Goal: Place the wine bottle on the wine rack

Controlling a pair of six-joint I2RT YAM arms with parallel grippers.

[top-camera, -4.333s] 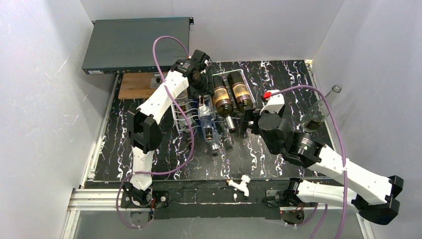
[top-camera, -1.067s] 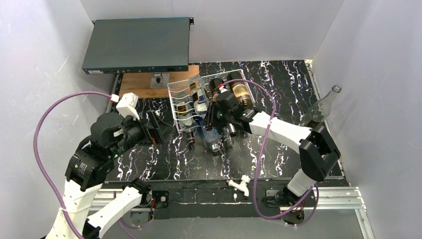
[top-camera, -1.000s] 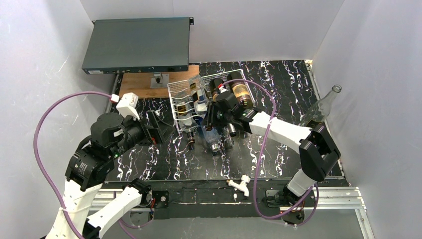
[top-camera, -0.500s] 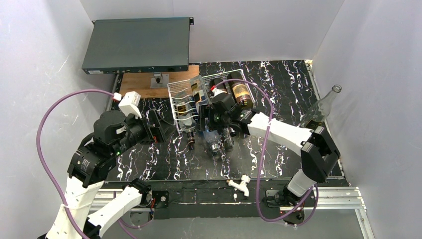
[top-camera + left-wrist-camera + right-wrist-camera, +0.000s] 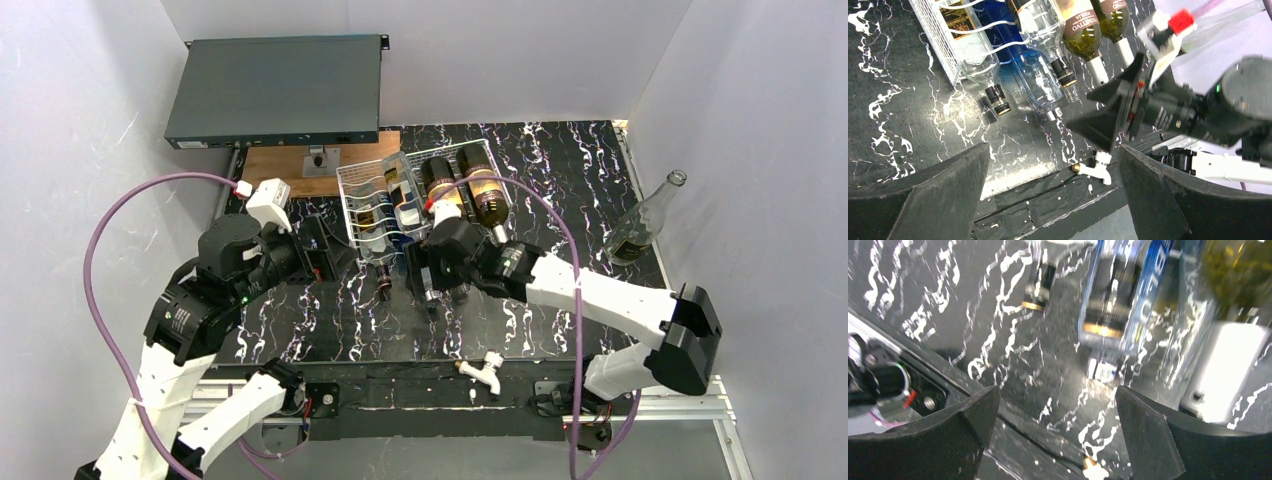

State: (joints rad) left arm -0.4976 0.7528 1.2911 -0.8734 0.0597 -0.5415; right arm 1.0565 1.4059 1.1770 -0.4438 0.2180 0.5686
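At the middle of the tabletop (image 5: 580, 150) you see the wine rack (image 5: 348, 195), a white wire frame whose wavy rows carry several bottles lying on their sides, necks pointing to the near edge. A dark wine bottle (image 5: 487, 197) with a gold label fills the rightmost slot, a second dark bottle (image 5: 443, 190) lies just beside it, and a blue-labelled clear bottle (image 5: 408, 212) comes next to the left. Your right claw (image 5: 1055, 405) hangs just in front of these necks, fingers spread wide, gripping nothing. Your left claw (image 5: 1053, 160) hovers left of the rack, likewise fully spread and empty. One clear empty bottle (image 5: 645, 220) stands well apart, upright near the right wall. Behind the rack lie a wooden board (image 5: 290, 175) and a dark grey flat box (image 5: 275, 90).
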